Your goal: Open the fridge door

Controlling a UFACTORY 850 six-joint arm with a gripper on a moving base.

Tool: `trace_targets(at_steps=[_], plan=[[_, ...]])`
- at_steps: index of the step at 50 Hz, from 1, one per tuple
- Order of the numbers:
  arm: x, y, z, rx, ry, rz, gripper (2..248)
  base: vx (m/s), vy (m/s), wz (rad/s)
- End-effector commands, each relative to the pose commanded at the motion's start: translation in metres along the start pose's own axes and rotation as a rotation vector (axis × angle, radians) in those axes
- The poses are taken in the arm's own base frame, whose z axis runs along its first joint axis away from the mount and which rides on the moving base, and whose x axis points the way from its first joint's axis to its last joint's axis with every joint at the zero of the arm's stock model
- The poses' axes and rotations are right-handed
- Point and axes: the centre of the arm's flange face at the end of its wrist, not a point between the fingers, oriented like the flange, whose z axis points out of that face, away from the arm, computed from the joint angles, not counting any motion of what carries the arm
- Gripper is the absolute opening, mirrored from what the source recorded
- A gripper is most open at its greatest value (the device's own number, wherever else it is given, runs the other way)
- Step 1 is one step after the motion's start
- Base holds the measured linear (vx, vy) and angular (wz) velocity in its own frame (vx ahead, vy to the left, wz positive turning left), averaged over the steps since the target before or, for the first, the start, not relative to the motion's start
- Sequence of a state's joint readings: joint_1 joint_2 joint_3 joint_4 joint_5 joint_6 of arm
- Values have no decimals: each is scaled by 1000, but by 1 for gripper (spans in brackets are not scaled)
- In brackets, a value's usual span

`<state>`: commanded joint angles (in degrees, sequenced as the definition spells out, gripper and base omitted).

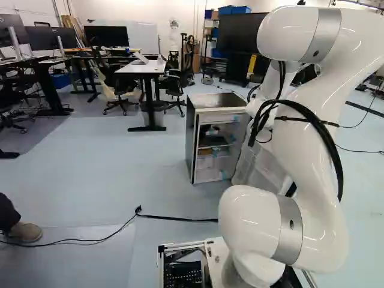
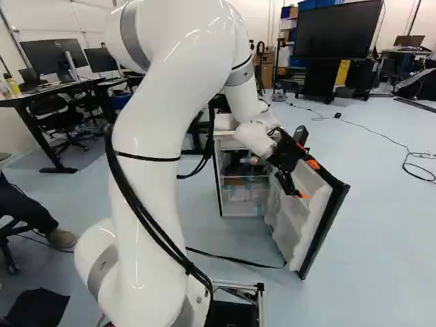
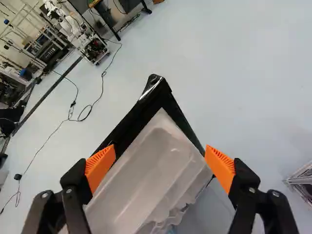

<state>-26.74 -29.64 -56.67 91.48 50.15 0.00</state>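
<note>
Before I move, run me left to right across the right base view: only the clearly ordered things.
Black-legged desk → the arm's thick white upright link → fridge → its swung-open door → looped cable on the floor.

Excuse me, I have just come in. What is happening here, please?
A white robot arm is busy with a small fridge. The fridge door already stands wide open, so the inside can be seen. The gripper is at the door, its fingers spread apart; it does not appear to be gripping it.
</note>
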Motion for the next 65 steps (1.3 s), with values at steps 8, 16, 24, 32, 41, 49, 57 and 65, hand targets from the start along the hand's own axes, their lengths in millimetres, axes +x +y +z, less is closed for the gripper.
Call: trace_targets(at_steps=[8, 16, 24, 32, 41, 49, 57, 65], plan=[[-1, -7, 5, 2, 2, 9, 247, 0, 0, 0], [-2, -7, 4, 2, 2, 8, 247, 0, 0, 0], [-2, -1, -2, 12, -5, -10, 247, 0, 0, 0], [-4, 10, -13, 34, -30, -48, 247, 0, 0, 0], [-6, 24, -27, 67, -67, -100, 247, 0, 0, 0], [-8, 36, -40, 112, -102, -161, 247, 0, 0, 0], [-10, 47, -52, 166, -138, -230, 247, 0, 0, 0], [-12, 59, -65, 221, -175, -301, 247, 0, 0, 0]])
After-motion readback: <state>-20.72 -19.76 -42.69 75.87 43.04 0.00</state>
